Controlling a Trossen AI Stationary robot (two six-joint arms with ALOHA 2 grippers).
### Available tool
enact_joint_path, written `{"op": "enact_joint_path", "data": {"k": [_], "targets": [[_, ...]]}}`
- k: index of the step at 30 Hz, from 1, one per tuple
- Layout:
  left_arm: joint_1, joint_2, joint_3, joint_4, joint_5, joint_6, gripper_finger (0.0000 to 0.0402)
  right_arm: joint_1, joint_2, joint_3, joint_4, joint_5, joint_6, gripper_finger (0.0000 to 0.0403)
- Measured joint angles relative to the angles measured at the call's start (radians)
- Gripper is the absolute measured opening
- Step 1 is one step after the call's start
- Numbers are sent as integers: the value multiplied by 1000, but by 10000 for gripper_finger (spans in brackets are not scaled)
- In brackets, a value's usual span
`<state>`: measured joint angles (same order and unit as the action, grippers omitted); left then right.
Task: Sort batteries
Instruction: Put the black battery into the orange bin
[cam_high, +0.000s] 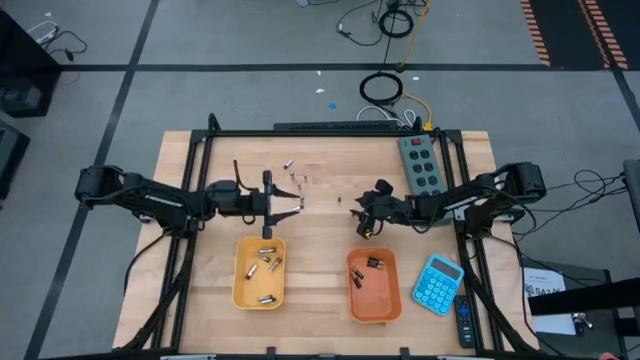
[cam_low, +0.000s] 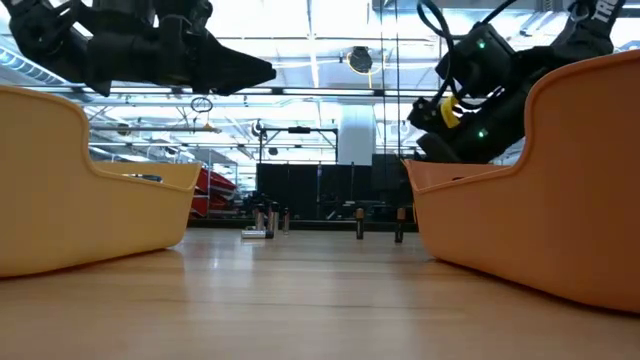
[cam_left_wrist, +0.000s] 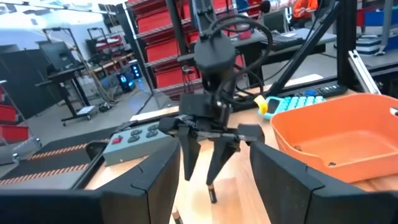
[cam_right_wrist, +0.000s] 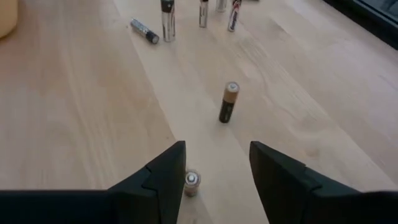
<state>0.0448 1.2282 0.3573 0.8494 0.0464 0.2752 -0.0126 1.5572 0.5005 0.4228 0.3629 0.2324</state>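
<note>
Over mid-worktop, right tool (cam_high: 366, 226) poised above a battery.
Standing upright, the dark battery (cam_right_wrist: 192, 183) sits between its part-open, empty fingers; another (cam_right_wrist: 228, 102) stands just beyond. Left tool (cam_high: 297, 205) open, empty too, nearer the far silvery batteries (cam_high: 293, 178).

Hidden, cropped and too small to read

In the low view, the yellow plastic tray (cam_low: 90, 190) and the orange plastic tray (cam_low: 540, 190) run off the picture's sides, their walls hiding what lies inside. From above, the tiny cylindrical batteries (cam_high: 292, 178) loose near the table's far edge are too small to tell by kind. The right gripper (cam_right_wrist: 214, 171) partly covers one silvery-topped battery (cam_right_wrist: 191, 182).
</note>
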Motion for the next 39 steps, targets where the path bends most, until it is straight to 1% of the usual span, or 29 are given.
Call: {"op": "enact_joint_path", "data": {"k": [9, 12, 20, 22, 23, 24, 26, 27, 29, 31, 33, 36, 39], "targets": [[1, 0, 0, 3, 2, 1, 205, 9, 15, -2, 32, -6, 17, 167], [2, 0, 0, 3, 2, 1, 205, 9, 38, -2, 62, -17, 7, 167], [2, 0, 0, 1, 3, 2, 205, 8, 217, -2, 251, -33, -39, 163], [2, 0, 0, 1, 3, 2, 205, 8, 237, -1, 292, -33, -52, 147], [2, 0, 0, 1, 3, 2, 205, 8, 245, -2, 296, -32, -57, 131], [2, 0, 0, 1, 3, 5, 205, 6, 249, -2, 293, -31, -61, 109], [2, 0, 0, -1, 3, 20, 205, 1, 249, -2, 269, -31, -66, 49], [2, 0, 0, -3, 3, 23, 205, -2, 248, -2, 261, -30, -69, 27], [2, 0, 0, -2, 3, 23, 205, -8, 237, -1, 239, -29, -73, 18], [2, 0, 0, -4, 3, 24, 205, -14, 202, -2, 186, -36, -99, 15], [2, 0, 0, -7, 9, 22, 205, -18, 114, -3, 90, -46, -128, 14], [2, 0, 0, -40, 73, 18, 205, -4, -102, -1, -86, -87, -137, 14], [2, 0, 0, -66, 96, -3, 205, 72, -287, -1, -200, -203, -78, 14]]}}
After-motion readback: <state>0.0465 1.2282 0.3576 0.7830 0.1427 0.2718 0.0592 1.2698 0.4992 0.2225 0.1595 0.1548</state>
